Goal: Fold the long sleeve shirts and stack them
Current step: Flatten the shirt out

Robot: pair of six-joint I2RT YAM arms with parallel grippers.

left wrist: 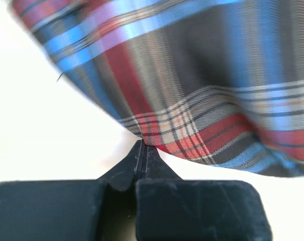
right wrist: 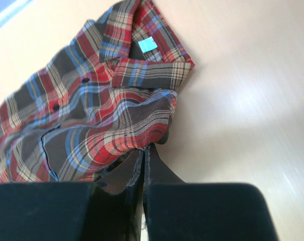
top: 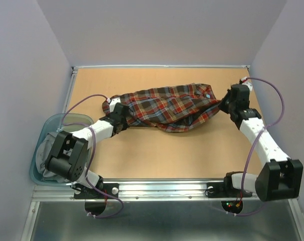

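The shirt (top: 167,108) is lying bunched across the far middle of the worktop (top: 167,160), with its collar (right wrist: 142,65) and pale label (right wrist: 148,44) toward the right. It is being pinched at both ends. The left claw (left wrist: 142,146) is being pressed together on a fold at the left edge, and the right claw (right wrist: 145,149) is being pressed shut on a fold just beside the collar. The step in hand is judged to be the spreading-out that comes before folding. Next, the left claw would probably need to be opened and closed again for a fresh grip, while the cloth is still held by the right claw. A teal bin (top: 39,145) holding grey cloth (top: 44,158) is sitting at the near left, beside the left arm. The stretch between the claws is not being obstructed by it.
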